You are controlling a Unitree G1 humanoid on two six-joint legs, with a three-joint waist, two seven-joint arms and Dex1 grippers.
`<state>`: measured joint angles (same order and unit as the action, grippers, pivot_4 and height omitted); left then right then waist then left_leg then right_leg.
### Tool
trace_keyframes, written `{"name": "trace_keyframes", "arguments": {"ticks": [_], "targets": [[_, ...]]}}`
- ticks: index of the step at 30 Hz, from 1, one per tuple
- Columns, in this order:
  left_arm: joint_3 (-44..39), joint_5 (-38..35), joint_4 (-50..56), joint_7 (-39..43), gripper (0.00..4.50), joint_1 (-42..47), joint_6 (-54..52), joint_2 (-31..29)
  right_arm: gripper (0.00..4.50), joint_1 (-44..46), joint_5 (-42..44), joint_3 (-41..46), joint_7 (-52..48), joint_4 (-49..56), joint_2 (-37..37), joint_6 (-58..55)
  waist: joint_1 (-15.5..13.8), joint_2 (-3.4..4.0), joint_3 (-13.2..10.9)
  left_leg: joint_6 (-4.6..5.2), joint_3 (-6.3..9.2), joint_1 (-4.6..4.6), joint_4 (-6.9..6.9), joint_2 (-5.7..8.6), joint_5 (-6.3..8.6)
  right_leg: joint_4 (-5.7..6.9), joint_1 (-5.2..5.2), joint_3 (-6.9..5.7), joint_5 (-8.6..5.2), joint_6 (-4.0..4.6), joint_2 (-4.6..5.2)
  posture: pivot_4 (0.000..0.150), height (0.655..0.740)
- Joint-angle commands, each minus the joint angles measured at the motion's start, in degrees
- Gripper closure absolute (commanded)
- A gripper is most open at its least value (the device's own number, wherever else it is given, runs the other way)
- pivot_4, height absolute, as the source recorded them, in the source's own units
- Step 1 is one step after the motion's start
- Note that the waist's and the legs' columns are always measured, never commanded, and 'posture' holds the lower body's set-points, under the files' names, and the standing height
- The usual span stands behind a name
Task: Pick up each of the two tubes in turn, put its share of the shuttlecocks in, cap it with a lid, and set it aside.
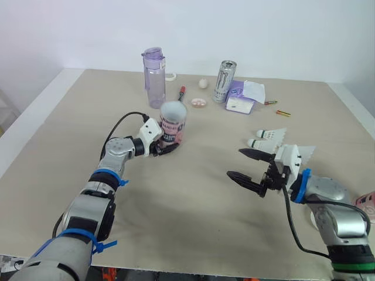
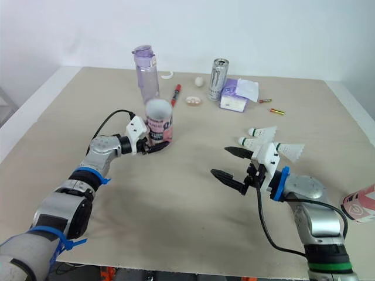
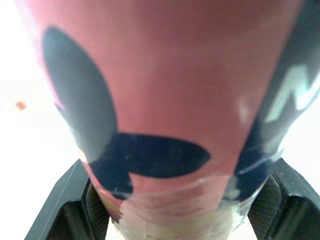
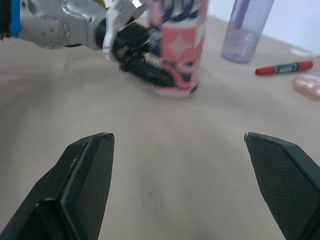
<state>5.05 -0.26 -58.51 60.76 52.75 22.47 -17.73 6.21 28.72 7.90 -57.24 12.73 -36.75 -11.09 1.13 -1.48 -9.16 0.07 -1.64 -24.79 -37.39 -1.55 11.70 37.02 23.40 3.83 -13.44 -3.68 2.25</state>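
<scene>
Far back on the beige tabletop (image 1: 193, 199) stand a translucent purple plastic bottle (image 1: 154, 79) and a tall silver-and-black drinks can (image 1: 224, 81), a red marker pen (image 1: 181, 93) and small white ball (image 1: 203, 83) between them.

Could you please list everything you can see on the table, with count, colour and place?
held tube: 1, pink with dark print, upright left of centre
second tube: 1, pink and white, at the right edge, cut off
shuttlecocks: 3, white, on the right, one behind the right gripper
bottle: 1, clear purple, behind the held tube
marker: 1, red, right of the bottle
curved piece: 1, white, far side
ball: 1, white, far side
round piece: 1, pinkish, near the marker
can: 1, silver and black, far centre
packet: 1, purple and white, beside the can
small cylinders: 2, orange-yellow, right of the packet
table: 1, beige
left gripper: black, shut on the held tube
right gripper: black, open
</scene>
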Motion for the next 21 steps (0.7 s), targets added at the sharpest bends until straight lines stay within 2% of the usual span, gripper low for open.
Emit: {"name": "trace_keyframes", "arguments": {"ticks": [1,6,12,21], "targets": [[2.73,-0.27,9.04,7.54,1.43,-1.21,-1.19,-2.43,0.0,-2.31,2.33,1.99,0.78,6.16,-0.5,-0.84,0.0,0.0,0.0,0.0,0.01,0.02,-0.02,0.0,0.0,0.0,-0.03,0.0,0.0,0.0,0.0,0.15,0.74],[7.39,0.3,19.04,15.22,1.43,-2.61,-5.99,-5.58,0.0,-5.43,4.07,1.85,0.17,10.39,-0.83,-1.53,0.0,0.0,0.0,0.0,0.0,0.04,-0.11,-0.06,0.0,0.03,-0.03,0.0,0.02,0.01,-0.04,0.15,0.74],[13.95,1.92,30.17,23.59,1.43,-1.12,-17.43,-8.67,0.0,-9.13,5.08,2.13,-2.01,12.96,-2.55,-1.13,0.01,0.0,0.0,0.0,0.0,0.03,-0.15,-0.07,0.0,0.05,-0.03,0.01,-0.01,0.02,-0.05,0.15,0.74],[21.13,6.04,39.98,27.11,1.43,0.46,-32.72,-10.01,0.0,-11.23,5.13,3.21,0.69,13.1,-1.17,-0.53,0.01,0.04,0.03,0.0,0.05,0.06,-0.15,-0.14,0.0,0.07,-0.05,0.06,-0.21,-0.22,-0.19,0.15,0.74]]}}
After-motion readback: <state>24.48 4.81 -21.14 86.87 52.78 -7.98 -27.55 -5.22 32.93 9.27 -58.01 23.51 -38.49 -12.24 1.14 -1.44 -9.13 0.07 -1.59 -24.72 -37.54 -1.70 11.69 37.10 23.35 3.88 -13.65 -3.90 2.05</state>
